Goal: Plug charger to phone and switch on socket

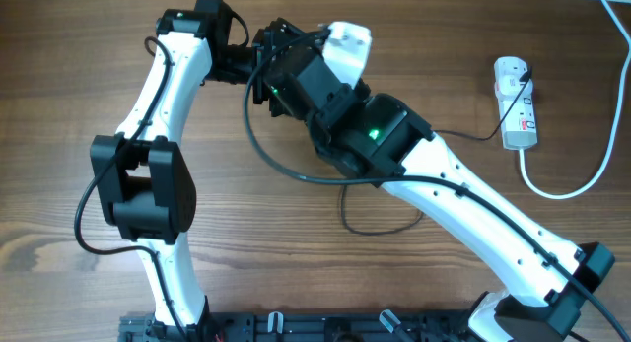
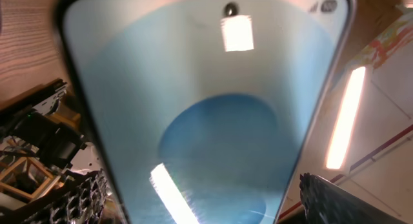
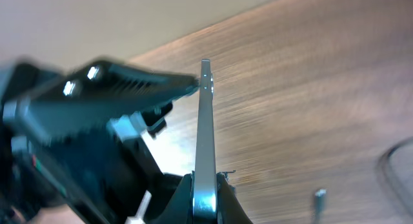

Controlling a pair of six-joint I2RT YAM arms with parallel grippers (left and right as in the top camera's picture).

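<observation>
We take this for a robotics lab or test bench, not a home. Two white-and-black robot arms, the left arm [image 1: 163, 115] and the right arm [image 1: 473, 204], rise from a black mounting rail [image 1: 296, 327] at the near edge of a plain wooden table [image 1: 59, 46]. Black wiring runs along their links and green status lights glow on two housings. A white socket [image 1: 517, 103] strip lies on the bare wood, and a long strip light [image 2: 345, 114] shows in the left wrist view, as in a workroom.
</observation>
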